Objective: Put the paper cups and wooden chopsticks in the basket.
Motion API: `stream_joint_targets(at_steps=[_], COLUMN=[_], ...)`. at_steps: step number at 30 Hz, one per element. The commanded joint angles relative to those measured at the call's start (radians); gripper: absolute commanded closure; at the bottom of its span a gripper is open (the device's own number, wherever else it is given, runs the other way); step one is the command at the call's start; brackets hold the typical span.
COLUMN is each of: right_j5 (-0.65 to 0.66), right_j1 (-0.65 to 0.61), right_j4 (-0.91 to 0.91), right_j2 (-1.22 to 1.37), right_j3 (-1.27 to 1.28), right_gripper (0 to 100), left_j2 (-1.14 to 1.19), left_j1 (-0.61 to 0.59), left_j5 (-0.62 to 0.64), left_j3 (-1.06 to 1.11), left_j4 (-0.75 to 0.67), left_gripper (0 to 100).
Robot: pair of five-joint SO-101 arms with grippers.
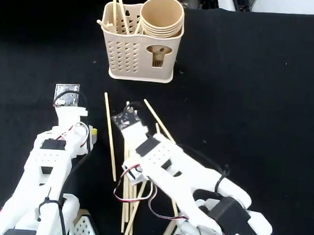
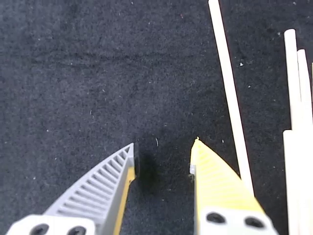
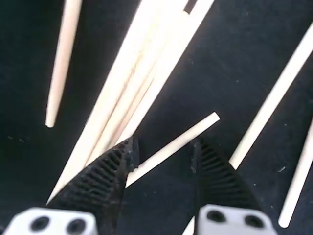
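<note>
A beige perforated basket (image 1: 131, 55) at the back holds a stack of paper cups (image 1: 162, 15) and a few wooden chopsticks (image 1: 119, 10). Several loose chopsticks (image 1: 126, 200) lie on the black cloth between the arms, and a single one (image 1: 110, 136) lies to their left. My left gripper (image 2: 164, 144) hangs open over bare cloth, with that single chopstick (image 2: 230, 98) just beside its yellow finger (image 2: 215, 181). My right gripper (image 3: 165, 144) is open low over the pile. One chopstick (image 3: 171, 147) lies slanted between its black fingers, and a bundle (image 3: 142, 83) lies just beyond.
The left arm (image 1: 54, 159) and the right arm (image 1: 170, 165) reach in from the near edge, close together. More chopsticks (image 1: 158, 120) fan out from under the right arm. The black cloth (image 1: 263, 102) spreads wide to the right of the basket.
</note>
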Motion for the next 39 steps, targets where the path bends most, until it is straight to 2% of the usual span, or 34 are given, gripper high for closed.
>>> stream_joint_targets(at_steps=[1, 6, 10, 14, 16, 24, 33, 39], right_j5=[-0.008, -0.006, -0.006, 0.000, 0.052, 0.069, 0.074, 0.106], right_j1=[0.009, 0.127, 0.138, 0.133, 0.132, 0.140, 0.238, 0.255], right_j4=[-0.020, -0.020, 0.012, 0.018, 0.011, 0.012, 0.012, 0.040], right_j2=[0.016, 0.145, 0.225, 0.246, 0.246, 0.245, 0.246, 0.246], right_j3=[-0.008, -0.068, -0.145, -0.183, -0.189, -0.223, -0.389, -0.404], right_gripper=[81.5, 81.5, 82.2, 94.3, 98.6, 98.4, 98.4, 98.4], left_j2=[-0.009, -0.009, -0.009, -0.009, -0.009, -0.009, -0.009, -0.009], left_j1=[-0.013, -0.013, -0.013, -0.013, -0.013, -0.013, -0.013, -0.013], left_j5=[0.000, 0.000, 0.000, 0.000, 0.000, 0.000, 0.000, 0.000], left_j3=[-0.015, -0.015, -0.015, -0.015, -0.015, -0.015, -0.013, -0.013], left_j4=[-0.017, -0.017, -0.017, -0.017, -0.017, -0.017, -0.017, -0.017], left_gripper=[80, 80, 80, 80, 80, 80, 80, 80])
